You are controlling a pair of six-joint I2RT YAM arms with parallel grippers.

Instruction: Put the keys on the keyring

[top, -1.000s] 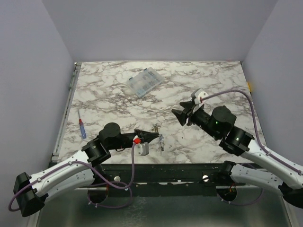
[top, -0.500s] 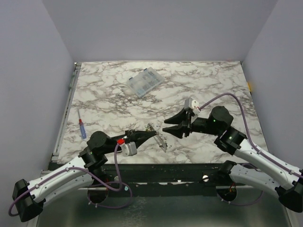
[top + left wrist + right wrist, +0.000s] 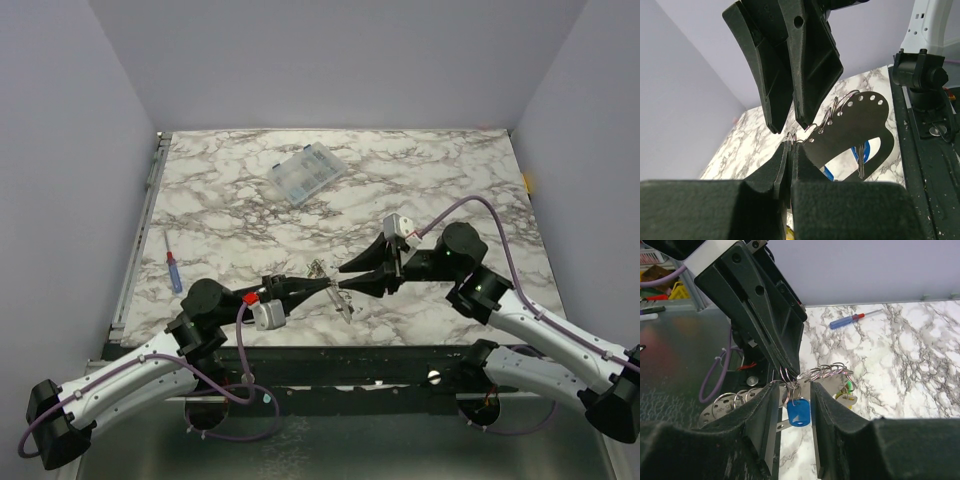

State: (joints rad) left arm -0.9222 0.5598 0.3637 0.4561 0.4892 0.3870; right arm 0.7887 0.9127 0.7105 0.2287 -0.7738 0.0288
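Left gripper (image 3: 323, 288): jaws together, pinching the wire loops of the keyring (image 3: 840, 131). The ring is held off the table (image 3: 450, 180), near-middle.

Right gripper (image 3: 348, 282): jaws apart, just short of those loops, with the blue key (image 3: 799, 412) hanging beyond and below. Pads are close to the loops; contact unclear.

Risks:
- An off-centre close could swivel the loops away from the jaws.
- Pulling against the left pinch could drag the thin wire free.
- The crowded fingertips of the two arms may collide.

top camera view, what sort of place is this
Probably a robot lab workcell: a marble-patterned table boxed in by plain lilac walls, left arm and right arm bolted at its near edge, plus a screwdriver.
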